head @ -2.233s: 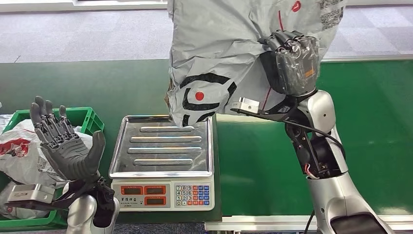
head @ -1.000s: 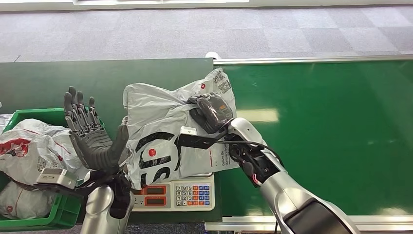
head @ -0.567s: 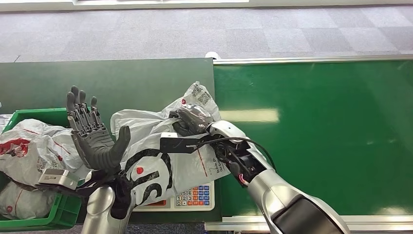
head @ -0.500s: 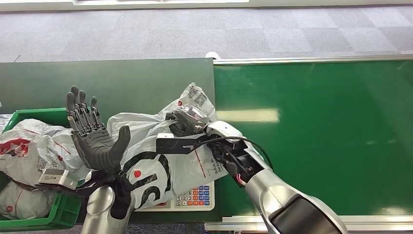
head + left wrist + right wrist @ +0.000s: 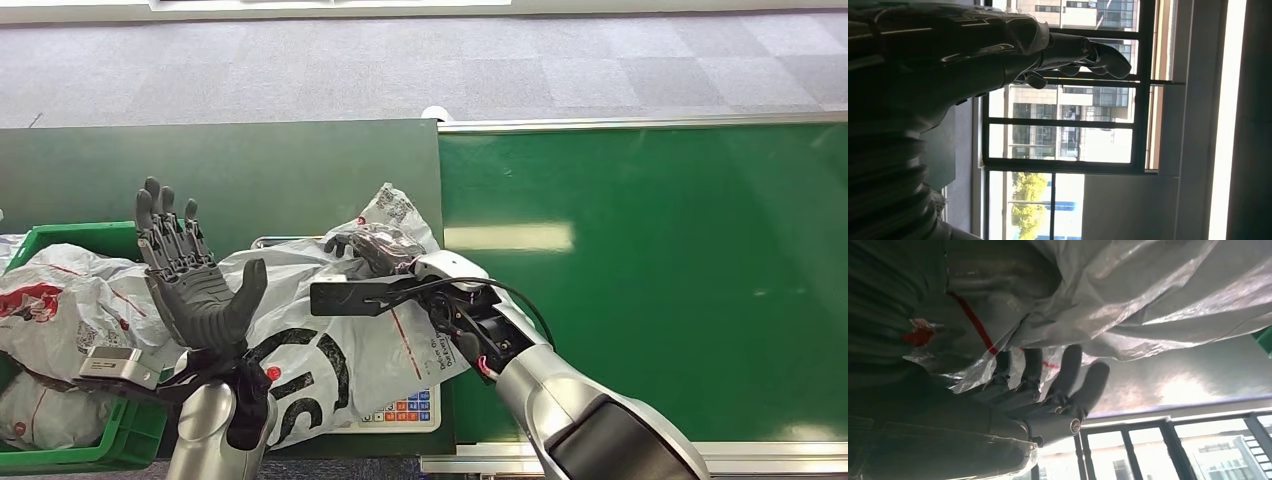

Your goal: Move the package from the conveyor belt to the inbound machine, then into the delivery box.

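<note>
We are letting go of the bag (image 5: 340, 340) on the scale (image 5: 400, 410), our right hand (image 5: 375, 248) open at its top, our left hand (image 5: 190, 290) raised with fingers spread. The slack plastic hangs over the scale's edge. Green belt (image 5: 640, 280), grey carpet beyond.

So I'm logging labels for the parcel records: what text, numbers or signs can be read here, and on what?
Package: small black print along a red line, too blurred to read.
Package's top corner: printed codes, too small to read.
Package: large black curved logo marks with a red dot, no readable letters.
Scale keypad: coloured keys, digits too small to read.
Bags in green crate: red marking, unreadable.
</note>
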